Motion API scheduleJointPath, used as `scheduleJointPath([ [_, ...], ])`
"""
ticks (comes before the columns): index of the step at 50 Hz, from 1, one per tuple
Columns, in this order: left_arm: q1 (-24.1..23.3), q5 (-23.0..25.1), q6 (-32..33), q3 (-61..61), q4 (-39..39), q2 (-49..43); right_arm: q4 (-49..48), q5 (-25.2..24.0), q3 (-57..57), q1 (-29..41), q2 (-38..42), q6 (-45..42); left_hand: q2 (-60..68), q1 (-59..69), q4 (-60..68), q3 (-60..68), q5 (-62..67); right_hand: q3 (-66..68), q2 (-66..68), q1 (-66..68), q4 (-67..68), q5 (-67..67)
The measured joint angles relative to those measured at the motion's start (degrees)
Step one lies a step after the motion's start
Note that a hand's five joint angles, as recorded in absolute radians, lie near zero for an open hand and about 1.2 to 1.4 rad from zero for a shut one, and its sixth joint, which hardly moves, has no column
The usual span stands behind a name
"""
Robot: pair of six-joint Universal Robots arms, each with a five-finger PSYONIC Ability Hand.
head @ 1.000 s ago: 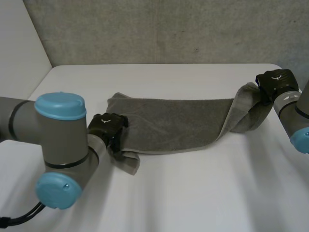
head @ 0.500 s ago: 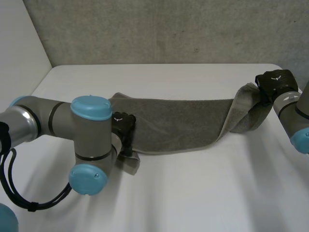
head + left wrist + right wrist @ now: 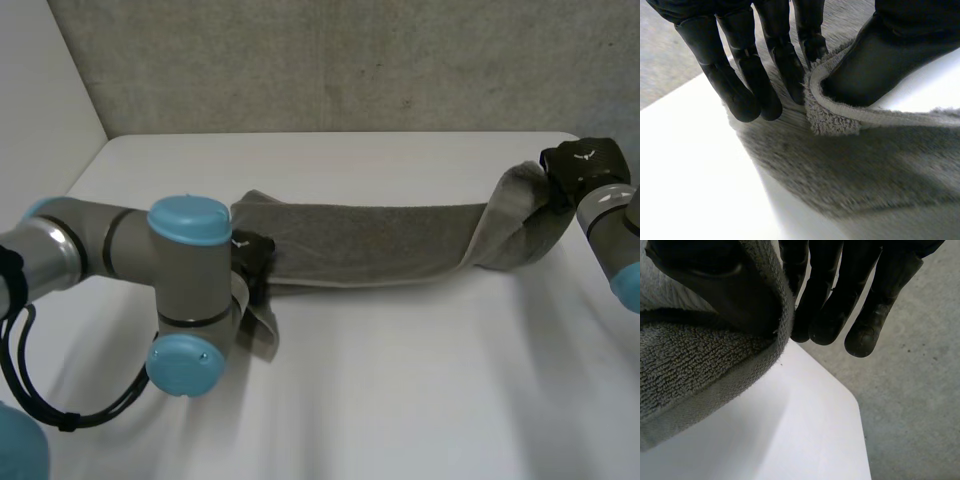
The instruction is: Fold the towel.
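Grey towel stretches across the worktop, left robot hand and right robot hand each pinching an end; shallow pinches, so a tug could slip one edge free.

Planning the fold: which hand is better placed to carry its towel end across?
Probably the right hand: it pinches its towel end lifted off the table; the left hand sits tucked behind its own arm.

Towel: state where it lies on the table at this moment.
In the head view the towel stretches across the white table, its left end pinched by the left robot hand and its right end by the right robot hand.
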Motion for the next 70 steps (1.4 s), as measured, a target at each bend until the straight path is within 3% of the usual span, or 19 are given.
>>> scheduleJointPath([
  [6, 0.8, -2.8, 0.0, 0.3, 0.1, 5.2, 0.3, -0.6, -0.1, 0.2, -4.8, 2.7, 1.4, 0.0, 1.3, 2.2, 0.5, 0.0, 0.0, 0.0, 0.0, 0.0],
  [12, 2.0, -3.4, 0.2, 1.0, -0.1, 15.0, 3.0, -4.1, -1.2, 0.3, -14.9, 5.9, 1.4, 0.0, 1.3, 2.4, 0.5, 0.0, 0.0, 0.0, 0.0, 0.0],
  [16, 3.1, -2.2, 2.1, 2.7, -0.7, 21.6, 8.6, -7.8, -4.0, 0.2, -21.5, 5.9, 1.4, 0.0, 1.3, 2.5, 0.5, 0.0, 0.0, 0.0, 0.0, 0.0],
  [20, 4.5, 1.3, 8.7, 5.5, -3.9, 25.5, 16.8, -11.3, -9.2, 0.3, -24.2, 3.9, 1.4, 0.0, 1.3, 2.5, 0.5, 0.0, 0.0, 0.0, 0.0, 0.0],
  [27, 6.8, 6.0, 19.6, 9.9, -12.2, 24.6, 28.7, -13.4, -16.3, 1.8, -20.1, -4.8, 1.4, 0.0, 1.3, 2.5, 0.5, 0.0, 0.0, 0.0, 0.0, 0.0],
  [37, 10.0, 6.9, 23.5, 17.8, -23.3, 12.6, 35.2, -11.2, -18.7, 7.0, -6.6, -17.9, 1.5, 0.0, 1.7, 2.5, 0.5, 0.0, 0.0, 0.0, 0.0, 0.0],
  [43, 10.2, 6.4, 25.0, 26.7, -24.7, 5.0, 30.8, -9.1, -22.0, 8.7, 0.1, -18.3, 1.5, 0.0, 1.7, 2.6, 0.5, 0.0, 0.0, 0.0, 0.0, 0.0],
  [50, 9.6, 5.8, 24.5, 46.8, -18.4, -0.8, 8.9, -4.7, -26.0, 9.9, 2.0, -10.7, 1.5, 0.0, 1.7, 2.7, 0.5, 0.0, 0.0, 0.0, 0.0, 0.0],
  [56, 9.3, 5.7, 12.9, 59.7, -7.5, 0.9, -18.6, -2.4, -18.9, 9.2, -8.1, 4.5, 1.7, 0.0, 1.7, 2.7, 0.5, 0.0, 0.0, 0.0, 0.0, 0.0],
  [59, 9.5, 6.4, 5.2, 61.0, -3.8, 3.3, -27.2, -3.3, -14.6, 8.2, -13.2, 10.7, 2.2, 0.0, 1.7, 2.7, 0.6, 0.0, 0.0, 0.0, 0.0, 0.0],
  [64, 9.8, 8.0, 0.8, 59.3, -3.2, 4.8, -26.8, -6.4, -12.3, 6.5, -15.5, 14.0, 2.3, 0.0, 1.7, 2.7, 0.8, 0.0, 0.0, 0.0, 0.0, 0.0],
  [70, 10.4, 12.7, 3.4, 46.4, -8.7, 3.8, -12.0, -17.4, -11.5, 5.7, -11.4, 11.2, 2.3, 0.0, 1.7, 2.9, 1.0, 0.0, 0.0, 0.0, 0.0, 0.0],
])
